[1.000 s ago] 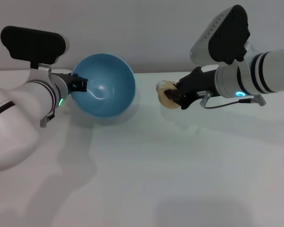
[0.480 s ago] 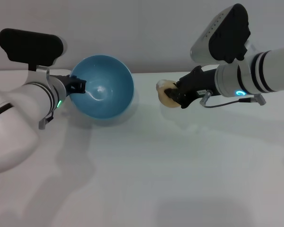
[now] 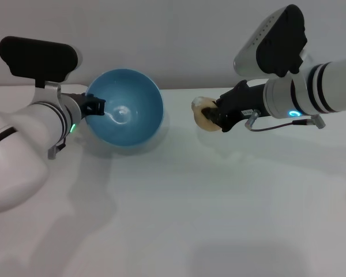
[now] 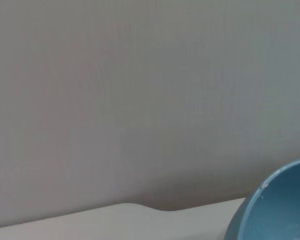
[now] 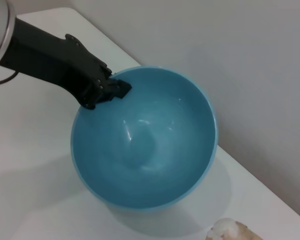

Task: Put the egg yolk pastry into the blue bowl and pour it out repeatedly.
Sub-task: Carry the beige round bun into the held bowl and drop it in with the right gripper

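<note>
The blue bowl (image 3: pixel 126 108) is held tilted above the white table at the back left, its empty inside facing the middle. My left gripper (image 3: pixel 96 106) is shut on its rim. From the right wrist view the blue bowl (image 5: pixel 145 140) shows empty, with the left gripper (image 5: pixel 112 86) clamped on its edge. The egg yolk pastry (image 3: pixel 205 114), a pale tan lump, hangs in the air right of the bowl, with my right gripper (image 3: pixel 212 116) shut on it. A bit of the pastry (image 5: pixel 233 231) shows in the right wrist view. The left wrist view catches only the bowl's rim (image 4: pixel 277 210).
A white table (image 3: pixel 190 208) spreads in front of both arms. A plain grey wall (image 3: pixel 173 34) stands close behind the bowl and the pastry.
The bowl and left gripper shifted very slightly. The right gripper with the pastry has barely moved.
</note>
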`<state>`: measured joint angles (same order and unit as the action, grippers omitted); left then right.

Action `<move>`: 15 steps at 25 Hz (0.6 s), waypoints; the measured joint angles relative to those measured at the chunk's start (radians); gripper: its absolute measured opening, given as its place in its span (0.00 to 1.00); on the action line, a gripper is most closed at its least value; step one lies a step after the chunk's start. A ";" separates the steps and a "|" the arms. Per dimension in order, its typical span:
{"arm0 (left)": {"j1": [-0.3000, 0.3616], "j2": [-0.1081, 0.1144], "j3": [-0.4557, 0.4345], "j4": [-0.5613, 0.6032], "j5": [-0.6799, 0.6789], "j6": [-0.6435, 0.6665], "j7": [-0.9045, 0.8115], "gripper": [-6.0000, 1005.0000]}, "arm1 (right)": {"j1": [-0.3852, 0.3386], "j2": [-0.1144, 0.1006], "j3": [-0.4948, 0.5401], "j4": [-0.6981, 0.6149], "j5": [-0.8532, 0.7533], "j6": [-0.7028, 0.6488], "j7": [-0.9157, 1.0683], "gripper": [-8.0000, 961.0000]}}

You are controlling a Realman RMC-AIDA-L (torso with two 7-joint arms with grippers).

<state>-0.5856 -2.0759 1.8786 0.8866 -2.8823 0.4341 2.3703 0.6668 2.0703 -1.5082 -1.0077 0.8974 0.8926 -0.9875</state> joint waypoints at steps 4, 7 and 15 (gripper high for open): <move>0.000 0.005 0.019 0.004 0.001 0.004 -0.026 0.02 | -0.001 -0.001 0.000 0.000 0.000 0.000 -0.001 0.05; 0.003 0.009 0.024 0.016 0.002 0.006 -0.035 0.02 | -0.001 -0.001 -0.003 0.003 0.000 0.000 -0.001 0.05; 0.004 0.011 0.024 0.019 0.003 0.007 -0.035 0.02 | -0.003 -0.001 0.001 0.003 0.000 0.000 -0.002 0.05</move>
<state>-0.5814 -2.0647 1.9024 0.9058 -2.8794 0.4407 2.3355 0.6640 2.0693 -1.5072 -1.0045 0.8974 0.8928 -0.9890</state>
